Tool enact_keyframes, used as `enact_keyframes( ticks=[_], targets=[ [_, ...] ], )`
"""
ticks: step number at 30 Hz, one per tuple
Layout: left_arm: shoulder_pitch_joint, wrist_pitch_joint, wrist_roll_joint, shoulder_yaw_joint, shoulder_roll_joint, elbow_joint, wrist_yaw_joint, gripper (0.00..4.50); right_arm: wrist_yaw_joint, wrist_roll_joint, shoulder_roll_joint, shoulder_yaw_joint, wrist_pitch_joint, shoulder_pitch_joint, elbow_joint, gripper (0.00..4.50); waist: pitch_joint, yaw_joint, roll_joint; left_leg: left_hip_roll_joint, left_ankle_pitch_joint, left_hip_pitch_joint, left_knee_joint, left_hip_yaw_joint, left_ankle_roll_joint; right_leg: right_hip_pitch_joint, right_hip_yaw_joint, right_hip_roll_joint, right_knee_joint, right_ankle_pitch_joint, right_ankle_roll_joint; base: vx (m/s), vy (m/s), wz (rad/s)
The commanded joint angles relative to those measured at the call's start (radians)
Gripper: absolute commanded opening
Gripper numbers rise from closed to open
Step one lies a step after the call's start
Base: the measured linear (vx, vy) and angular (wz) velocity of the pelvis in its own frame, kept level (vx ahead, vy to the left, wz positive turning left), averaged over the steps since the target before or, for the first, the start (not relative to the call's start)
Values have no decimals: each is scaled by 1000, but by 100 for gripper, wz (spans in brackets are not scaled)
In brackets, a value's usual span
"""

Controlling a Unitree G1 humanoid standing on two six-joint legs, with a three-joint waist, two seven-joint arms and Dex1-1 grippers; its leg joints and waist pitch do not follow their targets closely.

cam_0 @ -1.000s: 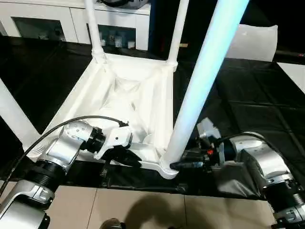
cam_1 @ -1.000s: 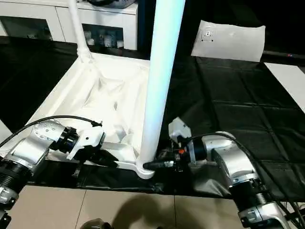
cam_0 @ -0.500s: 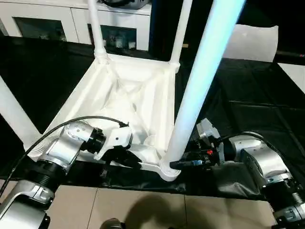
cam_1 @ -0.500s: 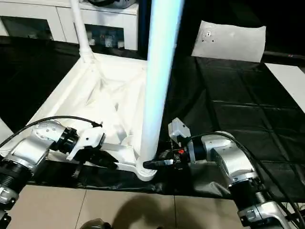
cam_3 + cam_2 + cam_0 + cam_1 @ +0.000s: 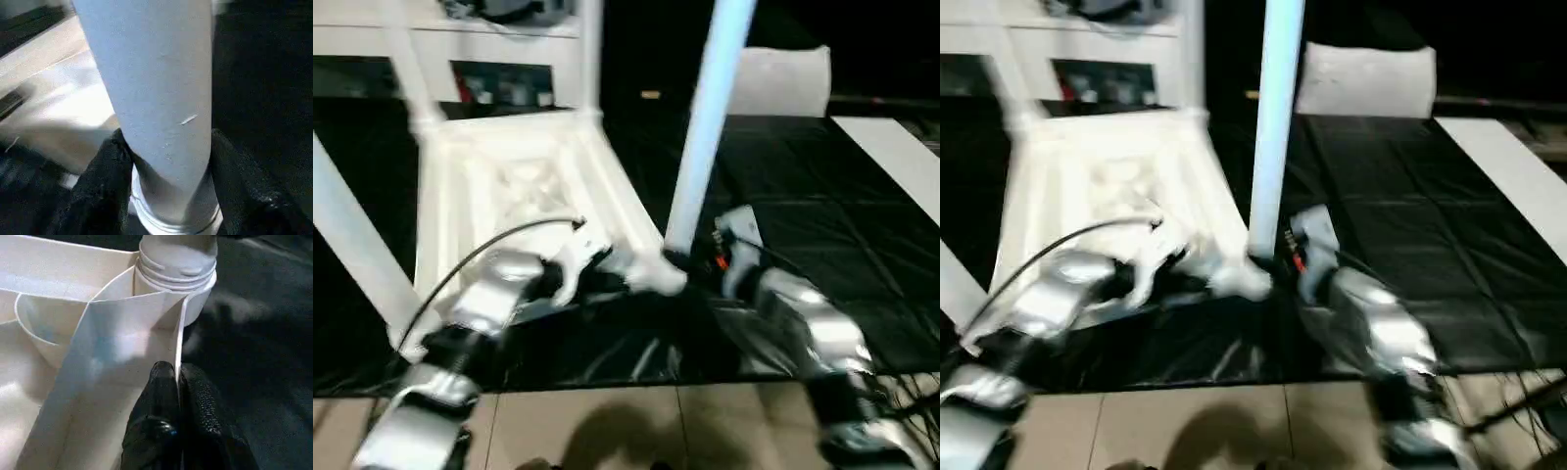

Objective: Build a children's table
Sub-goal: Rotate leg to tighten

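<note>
The upturned white plastic tabletop (image 5: pixel 509 186) lies on glossy black sheeting (image 5: pixel 822 196). The left end effector (image 5: pixel 178 382) pinches its thin rim near the corner socket (image 5: pixel 195 298). The right end effector (image 5: pixel 166 161) clasps the smooth round leg (image 5: pixel 151 88) standing there.

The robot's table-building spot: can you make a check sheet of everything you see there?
Surface: black sheet over the floor, pale tiles at the near edge.
Job's things: white tabletop lies upside down, ribs showing; legs stand in its corner sockets, and the nearest leg rises from the near corner.
Clutter: nothing seen.
Grippers: left gripper is pinched shut on the tabletop's thin rim by the corner socket; right gripper has a finger on each side of the nearest leg, just above its base.
Cables: black cable arcs over the left arm.
Surroundings: white cabinet and white pillow-like slab behind.
</note>
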Motion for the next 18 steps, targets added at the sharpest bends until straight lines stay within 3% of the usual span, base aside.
enact_keyframes(
  ticks=[1, 2, 4, 7, 10, 11, 13, 15, 18],
  targets=[
    [-93, -7, -76, 95, -108, -87, 156, 0, -66, 11, 109, 81, 56, -16, 55, 197, -73, 5, 6, 58, -286, 6, -80, -37, -16, 35, 54, -83, -91, -417, -142, 0, 0, 0],
    [-94, -3, -73, 98, -115, -91, 174, 0, -82, 6, 119, 81, 52, -21, 59, 197, -80, 3, 4, 55, -225, -2, -77, -33, 0, 41, 59, -81, -80, -305, -169, 0, 0, 0],
    [-93, 0, -72, 95, -118, -102, 176, 0, -83, -2, 126, 91, 43, -24, 59, 197, -84, 6, 3, 54, -154, -8, -72, -27, 27, 47, 61, -79, -67, -192, -195, 29, 0, 0],
    [-70, 7, -60, 68, -104, -142, 135, 0, -61, -35, 129, 125, 25, -19, 46, 197, -89, 19, 2, 49, -35, -9, -62, -16, 111, 50, 63, -78, -50, -12, -245, 37, -14, 1],
    [-51, 8, -57, 53, -88, -162, 105, 0, -37, -40, 122, 135, 1, -6, 29, 197, -87, 26, 5, 53, -26, -7, -63, -15, 127, 51, 63, -79, -49, -2, -255, 21, -13, 0],
    [-35, 9, -55, 39, -68, -179, 87, 0, -22, -30, 115, 131, -10, 5, 13, 197, -86, 27, 4, 54, -43, -6, -64, -15, 122, 51, 62, -79, -51, -26, -254, 0, 0, 0],
    [-20, 4, -54, 29, -43, -191, 66, 0, -16, -17, 102, 119, -13, 14, 0, 252, -83, 25, 7, 56, -83, -1, -67, -15, 101, 49, 62, -77, -58, -83, -244, 0, 0, 0],
    [5, -19, -53, 16, 3, -201, 15, 0, 16, -3, 69, 103, -13, 35, -32, 273, -78, 25, 8, 58, -137, 0, -71, -16, 75, 48, 63, -78, -68, -163, -220, 0, 0, 0],
    [18, -43, -51, 10, 41, -196, -30, 0, 63, 7, 29, 90, -23, 55, -60, 296, -76, 24, 11, 59, -166, 5, -73, -16, 57, 43, 64, -75, -71, -203, -206, 0, 0, 0]
  ],
)
